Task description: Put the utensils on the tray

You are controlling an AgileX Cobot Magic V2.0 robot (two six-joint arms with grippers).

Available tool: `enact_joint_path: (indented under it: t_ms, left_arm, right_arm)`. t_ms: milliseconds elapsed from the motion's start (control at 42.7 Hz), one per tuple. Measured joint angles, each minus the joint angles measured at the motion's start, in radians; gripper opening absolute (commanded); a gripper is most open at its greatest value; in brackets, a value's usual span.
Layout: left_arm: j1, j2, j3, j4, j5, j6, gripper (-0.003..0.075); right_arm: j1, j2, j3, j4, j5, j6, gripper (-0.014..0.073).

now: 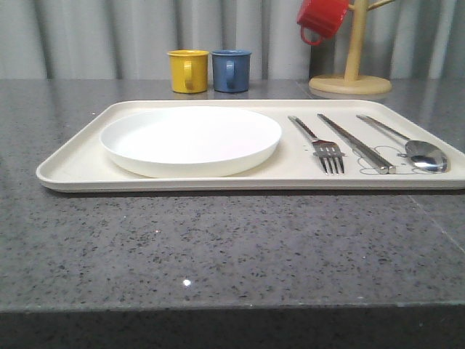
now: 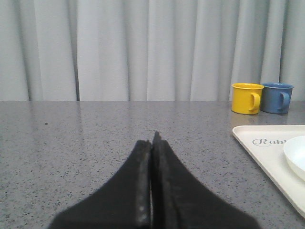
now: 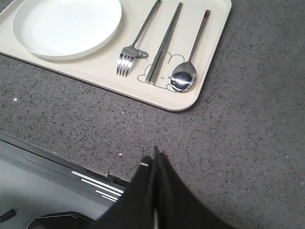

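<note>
Three utensils already lie on the cream tray (image 1: 73,161), so by my reading the placing is finished and what remains is mostly the chance of disturbing it. Going left to right in the front view: the round white plate (image 1: 190,139) fills the tray's left half, then come the four-tined fork (image 1: 320,144), the pair of flat chopsticks (image 1: 356,143) and the oval-bowled spoon (image 1: 414,147), all roughly parallel with handles pointing away from the robot and clear of each other, the spoon's bowl near the right rim. Behind the tray stand a yellow mug (image 1: 188,70) and a blue mug (image 1: 231,70), and further right a wooden mug tree (image 1: 352,73) with a red mug (image 1: 322,17) hanging from it. The left gripper (image 2: 152,143) has its jaws pressed together on nothing, low over bare grey counter (image 1: 218,247) well to the left of the tray's edge. The right gripper (image 3: 153,162) is likewise closed and empty, held above the counter's near edge, back from the tray's near right corner. The likeliest trouble is a careless arm sweep: if the right arm passed low across that corner it could clip the rim and jolt the tray, sending the smooth steel pieces sliding into one another or the spoon over the edge. The left arm could likewise nudge the tray sideways if it swung inward.
</note>
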Motion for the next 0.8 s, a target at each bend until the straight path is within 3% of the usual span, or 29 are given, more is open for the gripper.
enact_joint_path:
  t_ms: [445,796]
  left_arm:
    - [0.0,0.0,0.0,0.0,0.0,0.0,-0.002]
    - [0.0,0.0,0.0,0.0,0.0,0.0,-0.002]
  right_arm:
    - [-0.005,-0.033,0.038,-0.036,-0.048,0.0,-0.0067]
    - [-0.212,-0.287,0.529,-0.113,-0.703,0.0,-0.0067]
